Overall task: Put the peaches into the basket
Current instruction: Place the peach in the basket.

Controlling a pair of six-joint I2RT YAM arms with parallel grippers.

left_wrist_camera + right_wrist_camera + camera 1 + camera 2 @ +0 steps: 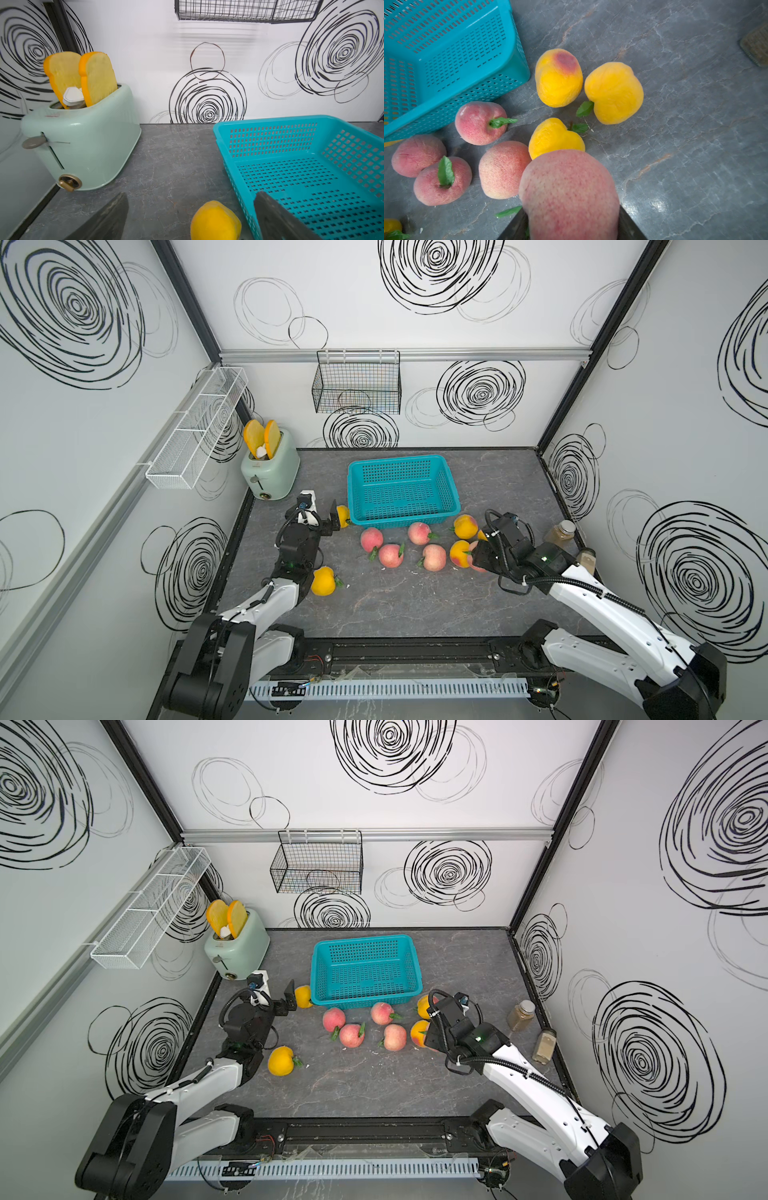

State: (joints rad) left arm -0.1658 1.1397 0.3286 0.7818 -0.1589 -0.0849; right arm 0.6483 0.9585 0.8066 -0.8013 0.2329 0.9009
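Pink speckled peach (569,193) sits pinched in right jaws; left jaws spread near yellow peach (215,221).

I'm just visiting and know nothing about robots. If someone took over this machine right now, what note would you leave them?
The left end effector is open, jaws either side of a yellow peach beside the basket, not gripping it.
The right end effector is shut on a pink peach.
Done: nothing; the basket is empty.
Left: all ten fruits. Eight more peaches lie on the table near the basket.
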